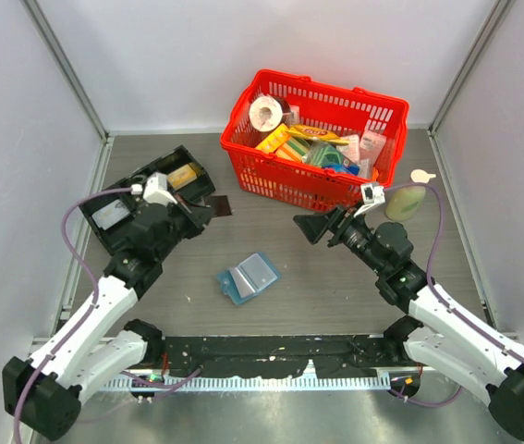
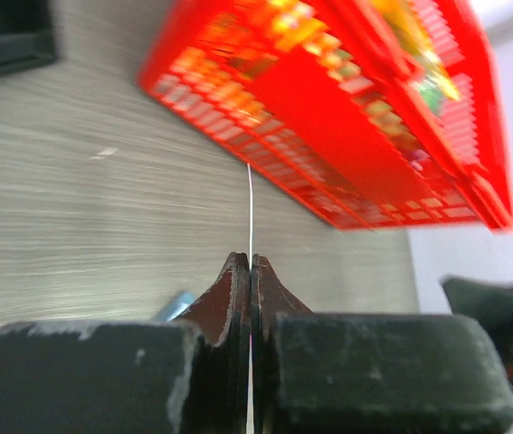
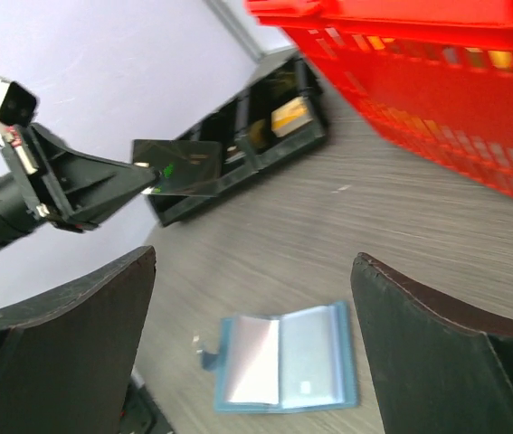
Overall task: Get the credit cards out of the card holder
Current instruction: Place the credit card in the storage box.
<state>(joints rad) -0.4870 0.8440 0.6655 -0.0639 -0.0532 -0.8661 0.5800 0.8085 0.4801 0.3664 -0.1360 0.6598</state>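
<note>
Fingers of the left gripper point(image 1: 208, 209) are clenched on one credit card point(image 1: 223, 205), held off the table point(image 1: 354, 296) just beside the black tray point(image 1: 184, 168); it looks dark and glossy, so its true colour is hard to judge. The card holder point(image 1: 248, 277) lies spread open on the table between the arms, a silvery face showing in one pocket. The right gripper point(image 1: 310, 228) hangs near the red basket point(image 1: 308, 190), fingers spread wide with nothing between them.
</note>
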